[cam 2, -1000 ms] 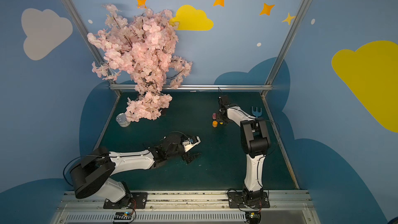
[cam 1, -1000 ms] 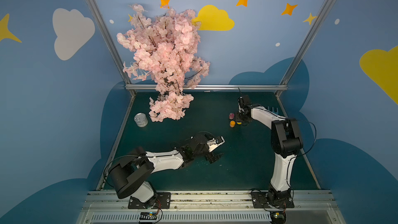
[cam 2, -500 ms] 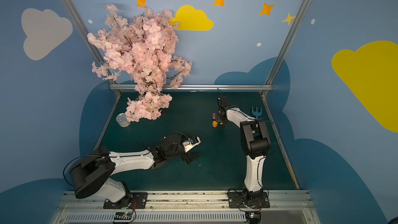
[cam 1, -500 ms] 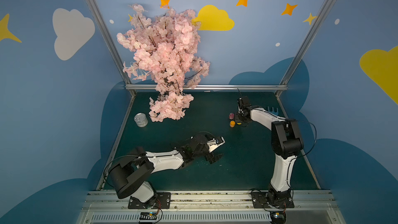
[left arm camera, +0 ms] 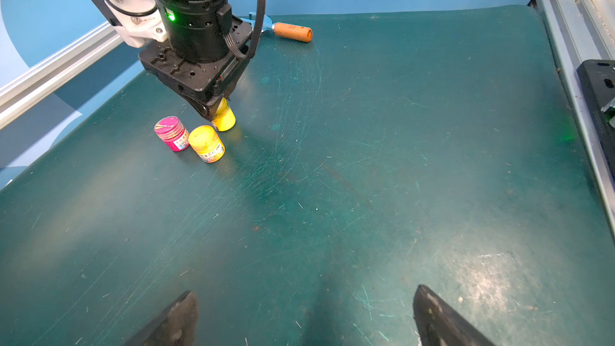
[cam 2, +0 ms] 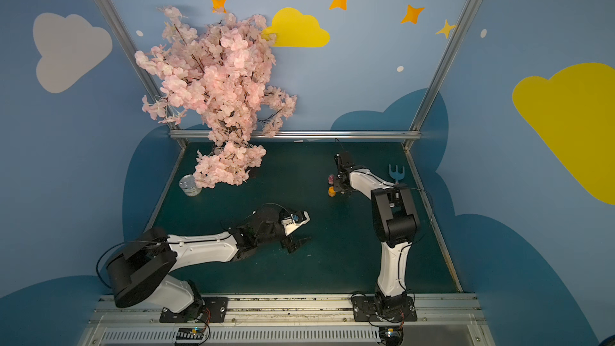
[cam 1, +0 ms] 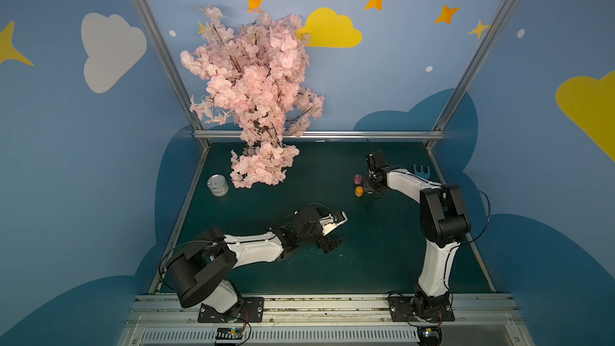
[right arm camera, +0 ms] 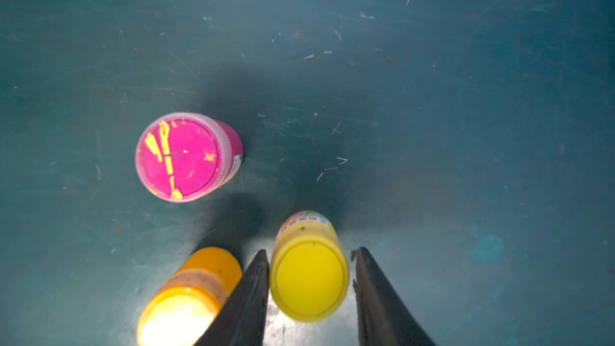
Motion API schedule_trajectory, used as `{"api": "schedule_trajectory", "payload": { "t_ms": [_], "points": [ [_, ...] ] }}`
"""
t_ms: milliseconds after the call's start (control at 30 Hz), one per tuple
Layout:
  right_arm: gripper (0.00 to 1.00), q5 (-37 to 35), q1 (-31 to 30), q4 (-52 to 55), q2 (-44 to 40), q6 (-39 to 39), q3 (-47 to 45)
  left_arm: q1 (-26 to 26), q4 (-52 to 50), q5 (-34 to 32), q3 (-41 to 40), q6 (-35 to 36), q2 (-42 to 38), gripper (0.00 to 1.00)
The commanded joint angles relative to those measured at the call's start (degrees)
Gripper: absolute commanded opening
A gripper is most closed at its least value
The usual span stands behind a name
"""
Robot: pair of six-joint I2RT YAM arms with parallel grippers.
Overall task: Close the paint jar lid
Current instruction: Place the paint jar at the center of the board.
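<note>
At the mat's (cam 1: pixel 382 244) far right, the right gripper (right arm camera: pixel 309 254) is released, jaws slightly parted astride the upright yellow paint jar (right arm camera: pixel 307 281). Orange jar (right arm camera: pixel 196 281) just left; pink jar (right arm camera: pixel 186 156) farther. Left gripper (left arm camera: pixel 304 307), spread wide, empty, near centre.

Yellow paint jar (right arm camera: pixel 304 231) upright on green mat (right arm camera: pixel 432 94), yellow lid (right arm camera: pixel 307 281) on top, near orange jar (right arm camera: pixel 199 277).

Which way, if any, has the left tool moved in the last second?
No. The left tool sits where it was, same offset from the tin can in both top views.
</note>
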State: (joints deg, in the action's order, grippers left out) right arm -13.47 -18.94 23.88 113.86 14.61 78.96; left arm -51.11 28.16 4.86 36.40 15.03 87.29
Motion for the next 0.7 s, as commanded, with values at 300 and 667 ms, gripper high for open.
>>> {"api": "schedule_trajectory", "payload": {
  "t_ms": [300,667],
  "points": [
    [0.66,-2.2,-0.9,-5.9,-5.7,-2.1,-5.6,-0.1,-0.2,1.2,-0.7,0.8,-1.1,1.0],
    [0.85,-3.4,-2.1,-2.8,-16.0,-7.6,-3.7,-0.1,-0.6,1.1,-0.5,1.4,-0.3,1.0]
  ]
}}
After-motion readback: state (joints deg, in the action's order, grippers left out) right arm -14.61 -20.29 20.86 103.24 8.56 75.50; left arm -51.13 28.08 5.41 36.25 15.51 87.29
